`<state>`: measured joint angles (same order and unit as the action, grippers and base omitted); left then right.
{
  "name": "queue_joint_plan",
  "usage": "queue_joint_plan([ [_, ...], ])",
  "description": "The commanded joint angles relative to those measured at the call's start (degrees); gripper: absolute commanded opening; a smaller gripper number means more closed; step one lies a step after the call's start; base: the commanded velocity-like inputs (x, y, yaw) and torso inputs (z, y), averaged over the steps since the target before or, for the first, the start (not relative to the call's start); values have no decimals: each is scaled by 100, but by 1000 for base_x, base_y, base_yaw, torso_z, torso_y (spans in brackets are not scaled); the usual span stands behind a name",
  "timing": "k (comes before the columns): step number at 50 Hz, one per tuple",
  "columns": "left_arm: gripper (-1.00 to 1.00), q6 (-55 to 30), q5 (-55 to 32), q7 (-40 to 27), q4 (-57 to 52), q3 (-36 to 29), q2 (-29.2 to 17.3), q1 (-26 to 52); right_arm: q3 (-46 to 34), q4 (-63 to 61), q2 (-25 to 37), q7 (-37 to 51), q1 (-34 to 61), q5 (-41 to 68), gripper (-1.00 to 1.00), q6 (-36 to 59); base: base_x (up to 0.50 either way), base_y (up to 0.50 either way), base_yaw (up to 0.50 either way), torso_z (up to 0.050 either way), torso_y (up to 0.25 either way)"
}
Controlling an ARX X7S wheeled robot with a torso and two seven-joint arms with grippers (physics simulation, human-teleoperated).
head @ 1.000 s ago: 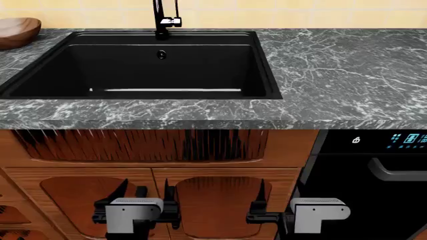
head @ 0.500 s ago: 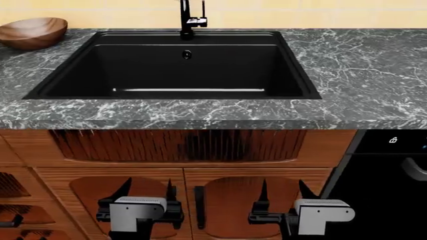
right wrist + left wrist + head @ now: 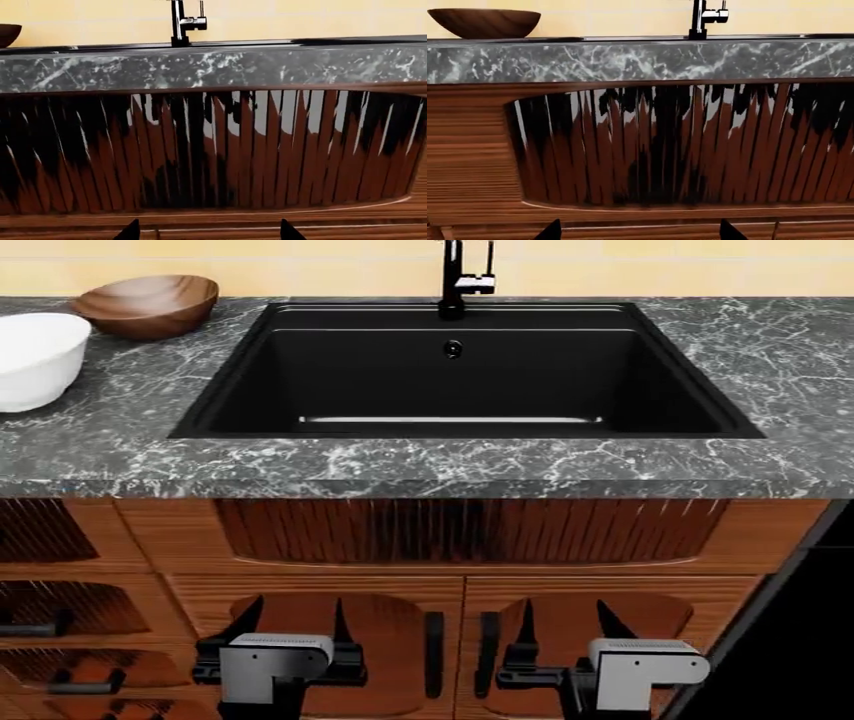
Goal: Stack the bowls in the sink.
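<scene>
Beside one sink (image 3: 214, 410) sit two bowls (image 3: 144, 304); both end effectors (image 3: 292, 625) gape, empty.

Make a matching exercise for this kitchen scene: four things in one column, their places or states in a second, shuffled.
1. brown bowl
2. white bowl
3. sink
4. left hand

A. open, low before the cabinet doors
B. holds no bowl
C. on the counter's far left, near the wall
D. at the counter's left edge, nearer the robot

Pairs: 1-C, 2-D, 3-B, 4-A
</scene>
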<state>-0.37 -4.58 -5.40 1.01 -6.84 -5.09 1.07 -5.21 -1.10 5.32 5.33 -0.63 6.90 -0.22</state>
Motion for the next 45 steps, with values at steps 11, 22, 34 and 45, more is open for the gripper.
queue_joint_plan([
  [11, 100, 23, -140, -134, 23, -154, -128, 19, -212, 13, 141, 132, 16, 37, 100, -23, -15, 500, 0, 0, 0],
  [22, 100, 51, -193, -186, 55, -221, -176, 33, -267, 33, 188, 188, 26, 93, 100, -46, -14, 500, 0, 0, 0],
  [34, 100, 39, -235, -254, 27, -292, -224, 29, -350, 38, 248, 217, 35, 126, 100, -71, -16, 500, 0, 0, 0],
  [45, 100, 62, -293, -295, 58, -336, -262, 42, -389, 89, 277, 242, 60, 202, 100, -102, -21, 500, 0, 0, 0],
])
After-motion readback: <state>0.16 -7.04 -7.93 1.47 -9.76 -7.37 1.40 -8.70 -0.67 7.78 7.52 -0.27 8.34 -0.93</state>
